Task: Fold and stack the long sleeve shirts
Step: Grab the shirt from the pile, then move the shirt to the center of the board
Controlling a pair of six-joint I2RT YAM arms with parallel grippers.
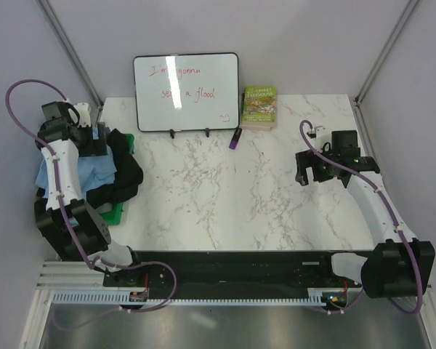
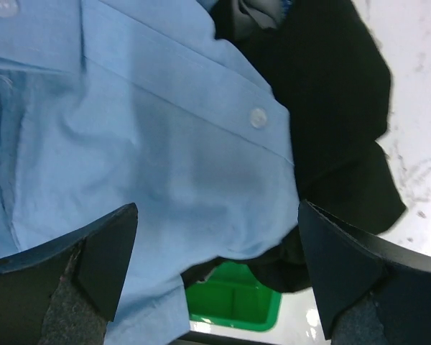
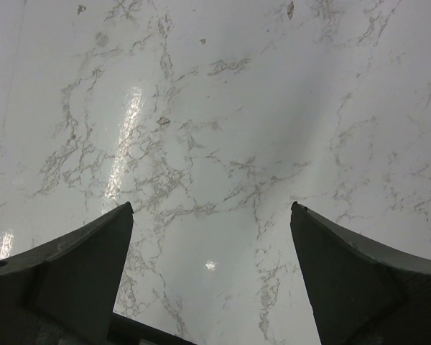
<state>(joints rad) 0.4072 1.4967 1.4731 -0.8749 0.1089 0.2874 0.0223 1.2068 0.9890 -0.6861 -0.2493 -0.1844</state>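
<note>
From above, the left gripper [image 1: 94,139] hangs over a heap of clothing at the table's [image 1: 225,196] left edge, where the light blue shirt [image 1: 96,174] lies crumpled with the black shirt [image 1: 125,174] bunched against its right side. Both spill over a green bin [image 1: 116,211]. The right gripper [image 1: 306,169] hovers over the marble on the right, well apart from the garments. A whiteboard [image 1: 187,91] stands at the far edge, with a green-covered book [image 1: 259,107] just beside it and a purple marker [image 1: 235,139] lying in front of the gap between them. In the left wrist view, the left gripper's two dark fingers [image 2: 100,251] stand spread wide with nothing between them. They are poised above the blue cloth, whose button front with a white button [image 2: 258,117] runs diagonally across the frame. The black shirt lies to the right, partly under the blue one's edge, and a corner of the green bin shows beneath both. Whether the fingertips touch the fabric cannot be told. In the right wrist view, the right gripper's fingers [image 3: 79,266] are likewise spread fully apart and grip nothing, with the veined marble surface below them.
</note>
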